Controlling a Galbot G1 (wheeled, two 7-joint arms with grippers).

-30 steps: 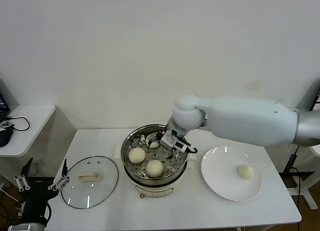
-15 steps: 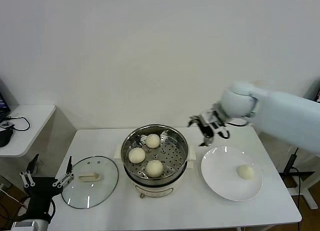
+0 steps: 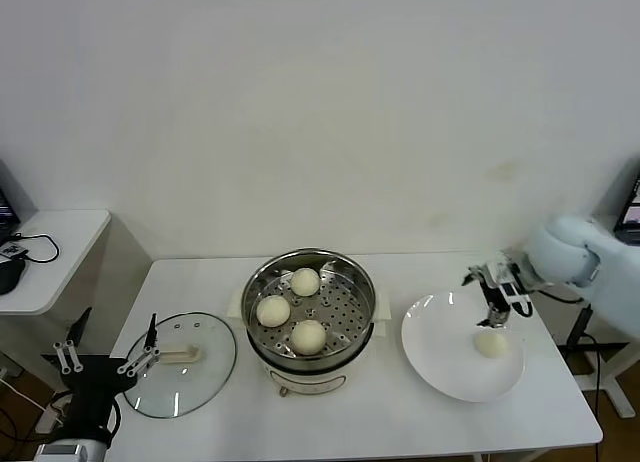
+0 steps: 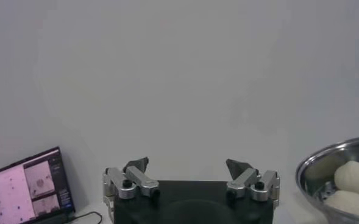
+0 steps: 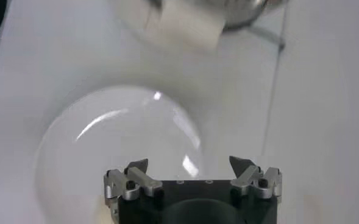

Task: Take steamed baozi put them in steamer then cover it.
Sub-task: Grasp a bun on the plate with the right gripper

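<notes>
The steamer (image 3: 311, 269) stands mid-table with three baozi on its perforated tray: one at the back (image 3: 305, 281), one on the left (image 3: 273, 310), one at the front (image 3: 308, 335). A fourth baozi (image 3: 490, 344) lies on the white plate (image 3: 440, 354) to the right. My right gripper (image 3: 491, 296) is open and empty, well above the plate; in the right wrist view it (image 5: 188, 164) hovers over the plate (image 5: 106, 146). The glass cover (image 3: 180, 363) lies flat on the table left of the steamer. My left gripper (image 3: 108, 359) is open, raised beside the cover.
A small side table (image 3: 50, 252) with cables stands at the far left. The left wrist view shows my open left gripper (image 4: 187, 165), the steamer rim (image 4: 325, 164) with baozi (image 4: 356, 176), and a laptop screen (image 4: 27, 192). The white wall is behind the table.
My right gripper released a baozi at the back of the steamer, then swung right and down over the plate. The left gripper shifted slightly toward the cover.
</notes>
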